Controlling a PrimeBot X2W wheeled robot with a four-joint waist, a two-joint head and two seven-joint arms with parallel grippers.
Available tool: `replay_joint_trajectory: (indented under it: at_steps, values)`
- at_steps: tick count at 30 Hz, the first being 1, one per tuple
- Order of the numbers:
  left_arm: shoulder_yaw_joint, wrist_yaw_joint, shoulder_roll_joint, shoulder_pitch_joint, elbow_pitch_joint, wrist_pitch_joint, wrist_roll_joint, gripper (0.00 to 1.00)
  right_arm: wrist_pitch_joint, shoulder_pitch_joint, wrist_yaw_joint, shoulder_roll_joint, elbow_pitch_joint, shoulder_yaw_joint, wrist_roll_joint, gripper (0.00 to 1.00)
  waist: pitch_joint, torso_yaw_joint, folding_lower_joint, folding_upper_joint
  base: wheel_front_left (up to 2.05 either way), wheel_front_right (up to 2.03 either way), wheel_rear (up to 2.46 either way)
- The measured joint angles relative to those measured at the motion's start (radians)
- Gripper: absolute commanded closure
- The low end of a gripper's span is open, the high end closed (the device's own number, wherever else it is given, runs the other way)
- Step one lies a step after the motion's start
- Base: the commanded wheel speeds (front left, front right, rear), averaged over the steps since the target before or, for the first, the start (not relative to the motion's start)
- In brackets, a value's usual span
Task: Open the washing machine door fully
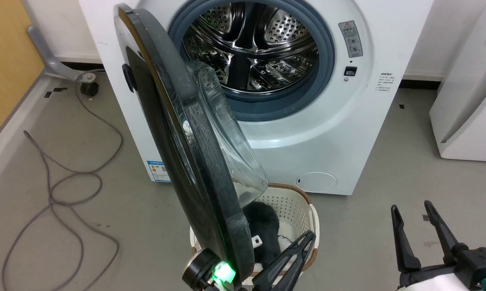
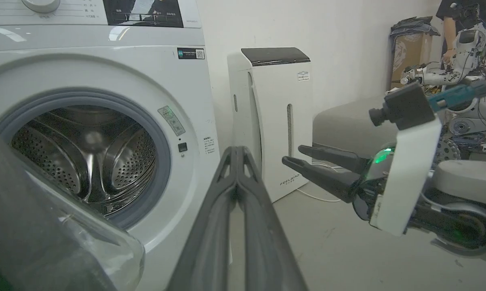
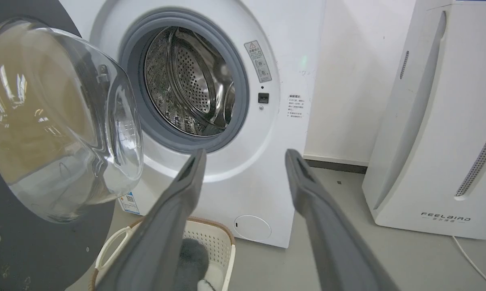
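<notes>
- While the washing machine door stood swung well out from the washing machine, it hung from the left side of the front and showed nearly edge-on in the head view.
- Its clear glass bowl bulged toward the right of that view, on the side of the round opening.
- Behind it the steel drum lay fully exposed inside its grey rubber ring.
- The left gripper sat low beside the door's bottom edge, on the glass side, with its 2 fingers pressed together and nothing between them; whether it touched the door could not be told.
- The right gripper hovered over the floor at the lower right, well apart from the door, its 2 fingers spread and empty.
- A white laundry basket stood on the floor just in front of the machine, under the door, with a dark cloth in it.
- A grey cable looped on the floor to the left.
- A white appliance stood to the right of the machine.
</notes>
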Motion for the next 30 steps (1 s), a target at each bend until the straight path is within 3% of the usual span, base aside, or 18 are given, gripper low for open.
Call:
replay_joint_trajectory:
  at_steps: [15,30]
  values:
    - [0.109,0.049,-0.003,0.036,0.124,0.000,-0.050,1.00,0.000,0.000,0.000,0.000,0.001,-0.013,0.000,0.00,0.015,0.024,-0.0001,0.0000,0.00,0.00,0.00]
    - [0.135,0.044,-0.013,0.070,0.123,0.000,-0.050,1.00,0.000,0.000,0.000,0.000,0.008,-0.009,0.001,0.00,0.017,0.156,-0.0001,0.0000,0.00,0.00,0.00]
